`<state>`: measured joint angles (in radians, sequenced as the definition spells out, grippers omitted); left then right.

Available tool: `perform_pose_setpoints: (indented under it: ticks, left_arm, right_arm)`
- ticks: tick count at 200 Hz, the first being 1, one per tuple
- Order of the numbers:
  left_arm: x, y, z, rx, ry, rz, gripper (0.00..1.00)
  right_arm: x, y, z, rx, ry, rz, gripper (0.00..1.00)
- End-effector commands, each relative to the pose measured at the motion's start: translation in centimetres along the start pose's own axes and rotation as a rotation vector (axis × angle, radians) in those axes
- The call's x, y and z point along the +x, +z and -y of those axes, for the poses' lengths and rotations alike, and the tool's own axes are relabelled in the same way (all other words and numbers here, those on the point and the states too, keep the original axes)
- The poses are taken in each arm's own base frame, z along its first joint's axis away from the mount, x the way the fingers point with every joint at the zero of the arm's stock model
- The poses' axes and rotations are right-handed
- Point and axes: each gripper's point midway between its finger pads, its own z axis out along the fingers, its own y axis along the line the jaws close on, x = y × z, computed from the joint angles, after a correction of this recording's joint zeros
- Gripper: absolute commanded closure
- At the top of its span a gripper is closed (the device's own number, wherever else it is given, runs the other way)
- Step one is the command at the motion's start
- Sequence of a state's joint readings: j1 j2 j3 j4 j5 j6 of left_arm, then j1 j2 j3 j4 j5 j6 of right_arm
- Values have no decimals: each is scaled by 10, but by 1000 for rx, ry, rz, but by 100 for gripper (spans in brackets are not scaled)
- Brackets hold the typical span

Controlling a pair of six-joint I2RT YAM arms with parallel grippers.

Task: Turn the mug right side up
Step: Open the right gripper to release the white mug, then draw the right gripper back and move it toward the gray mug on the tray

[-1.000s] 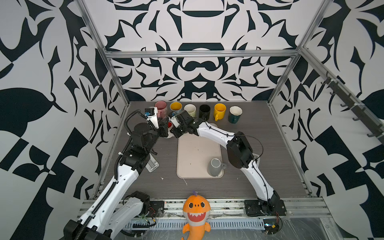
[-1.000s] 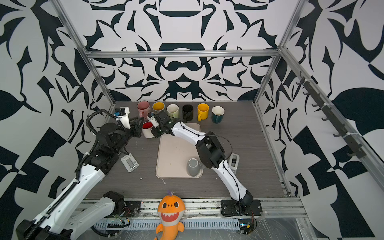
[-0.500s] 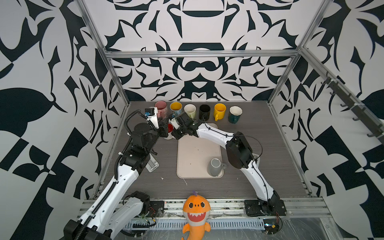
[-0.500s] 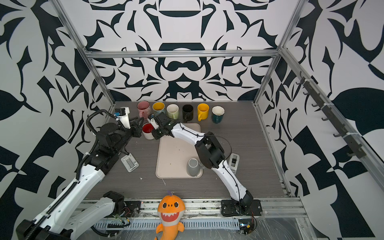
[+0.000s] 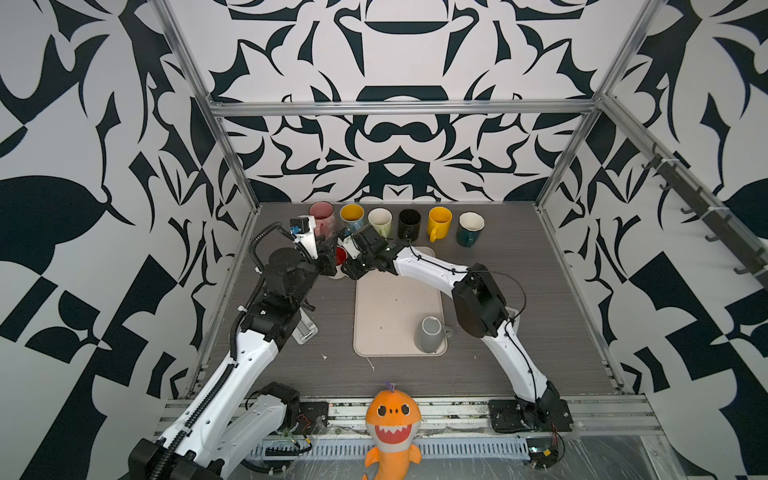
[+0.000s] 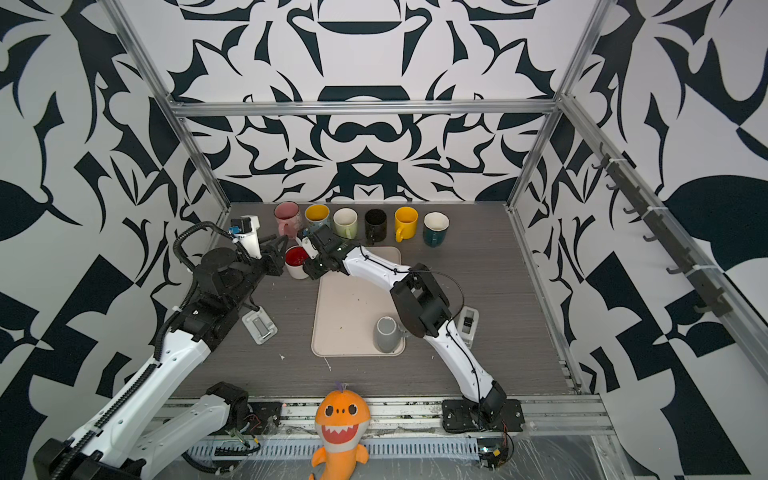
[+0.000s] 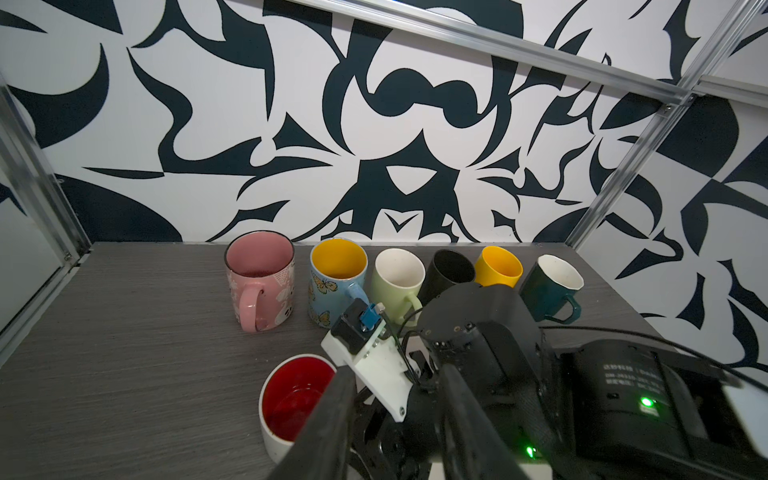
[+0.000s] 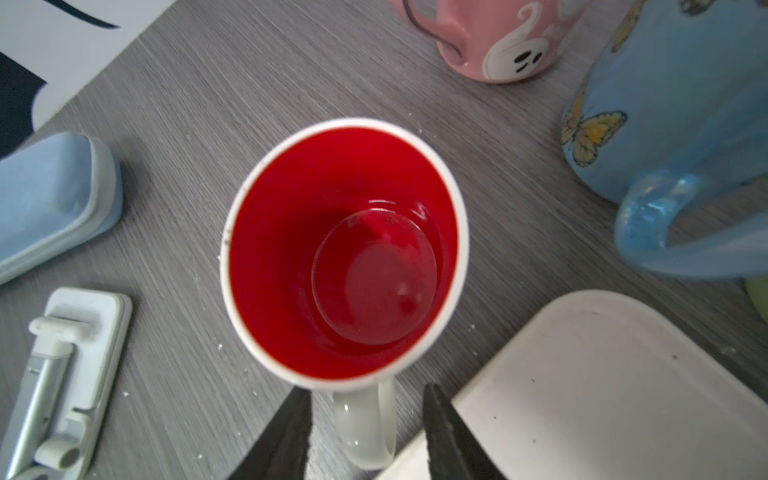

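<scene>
The mug [image 8: 345,249], white outside and red inside, stands upright on the grey table just off the mat's far left corner, seen in both top views [image 5: 340,257] [image 6: 296,259]. My right gripper [image 8: 368,390] is open. Its fingers straddle the mug's handle [image 8: 365,428] with a gap on each side. It reaches in from the right [image 6: 311,266]. My left gripper [image 7: 397,372] hovers close on the mug's left [image 5: 329,261], open, with nothing between its fingers. The mug's rim [image 7: 291,399] shows beside its left finger.
Several upright mugs line the back wall, from the pink one [image 5: 322,214] to the dark teal one [image 5: 469,228]. The pink [image 8: 498,37] and blue butterfly [image 8: 665,104] mugs stand closest. A grey mug [image 5: 430,334] sits on the beige mat [image 5: 395,303]. A white clip [image 5: 305,330] lies left.
My right gripper's jaws have opened off the mug's handle. The mug stays standing in the same spot. The left arm has not moved.
</scene>
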<state>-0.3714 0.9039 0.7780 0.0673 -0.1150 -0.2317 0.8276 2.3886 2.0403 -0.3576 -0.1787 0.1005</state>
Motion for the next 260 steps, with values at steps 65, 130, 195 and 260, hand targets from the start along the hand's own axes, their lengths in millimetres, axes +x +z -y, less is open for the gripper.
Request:
perform_pose_setpoints:
  ticks: [65,130,195,260]
  left_arm:
    - [-12,-7,3,17,-5,47,54]
    - [4,-2,3,22,-11,-25,43]
    - [12,2,-9,-43,2,-34,40]
    - [17,3,-13,-61,24,-41,39]
  right_arm:
    - [-53,-127,-19,68,-40,153,46]
    - [-22,-201,-8,194,132,31,46]
    - [39,-276,9,211,479,-127,41]
    - [109,-315,34,108,1024,-149,40]
